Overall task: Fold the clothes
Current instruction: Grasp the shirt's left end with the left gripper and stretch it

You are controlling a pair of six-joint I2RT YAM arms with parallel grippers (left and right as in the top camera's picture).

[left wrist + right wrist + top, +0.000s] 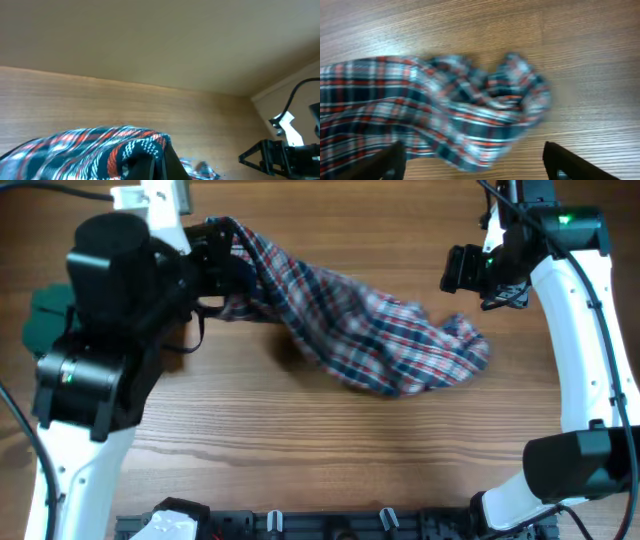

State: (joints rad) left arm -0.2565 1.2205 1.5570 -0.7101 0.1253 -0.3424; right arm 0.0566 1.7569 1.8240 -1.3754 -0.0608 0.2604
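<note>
Wood-grain tabletop (pixel 300 440) takes up the whole working area. A plain tan wall rises behind it in my left wrist view, and a dark green bundle (pixel 45 315) is half hidden under my left arm at the far edge. The plaid shirt (pixel 370 330) lies across the middle as one long rumpled band. In the overhead view its long axis slants from upper left down to lower right. My left hand (pixel 222 252) is closed on a bunch of fabric at the upper-left end and holds it up off the wood. The cloth drapes over my finger in the wrist view and throws a shadow on the boards beneath. The opposite end sits crumpled on the tabletop, just below my right hand (pixel 458 270). That hand hovers clear of the cloth, its fingers (pixel 390 160) spread wide and holding nothing. My right hand is plainly the nearer one to the free end, which lies down and slightly inward from it. I judge the coming move to be a descent onto that heap, so that the two hands can draw the band out along its length. The heap is knotted on itself, so I cannot pick out a clean hem or corner there. The bare wood on every side leaves room to spread the shirt flat.
</note>
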